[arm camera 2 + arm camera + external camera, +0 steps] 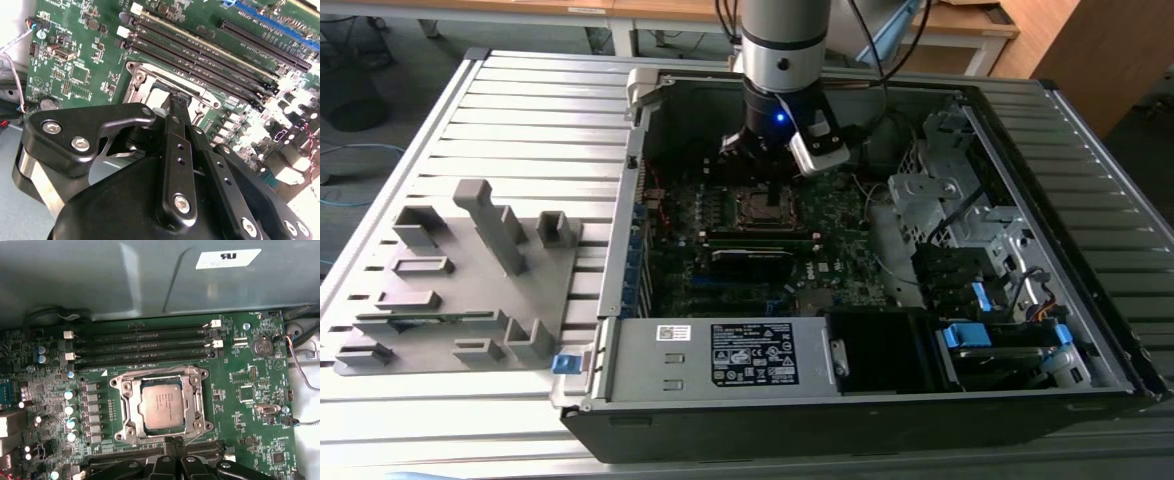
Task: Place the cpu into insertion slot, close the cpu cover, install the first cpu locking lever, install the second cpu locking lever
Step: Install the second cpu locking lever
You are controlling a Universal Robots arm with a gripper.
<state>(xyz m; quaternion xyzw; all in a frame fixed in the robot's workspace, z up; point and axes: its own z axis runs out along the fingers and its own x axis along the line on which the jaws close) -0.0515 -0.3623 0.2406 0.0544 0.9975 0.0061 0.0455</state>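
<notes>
The cpu [162, 407] lies inside the insertion slot [197, 402], with the cpu cover [131, 405] flat around it. The claw [173, 442] hangs just beside the slot's edge, its fingers together and holding nothing.

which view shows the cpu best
The first wrist view: the cpu lies face-up and unobstructed in the insertion slot, framed by the cpu cover. In the second wrist view the gripper hides most of it. In the exterior view it is a small square under the arm.

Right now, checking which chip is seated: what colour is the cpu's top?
Dull grey-brown metallic square cpu, clearest in the first wrist view.
</notes>
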